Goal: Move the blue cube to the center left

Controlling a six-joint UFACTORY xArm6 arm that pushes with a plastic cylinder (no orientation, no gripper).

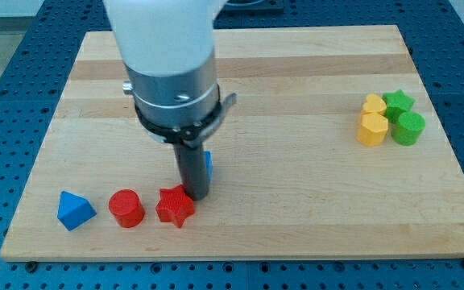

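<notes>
My tip [197, 196] touches the red star [175, 207]; the blue cube [208, 163] sits just behind it. No jaws here.

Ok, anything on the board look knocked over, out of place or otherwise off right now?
Nothing damaged or toppled. The one oddity: the blue cube is almost wholly hidden behind my tip, which sits right beside the red star. The yellow and green blocks sit clustered at the view's right.

My tip [196, 196] is matt dark rod; the board [296, 185] is smooth pale wood; the red star [174, 208] looks matt plastic.
</notes>
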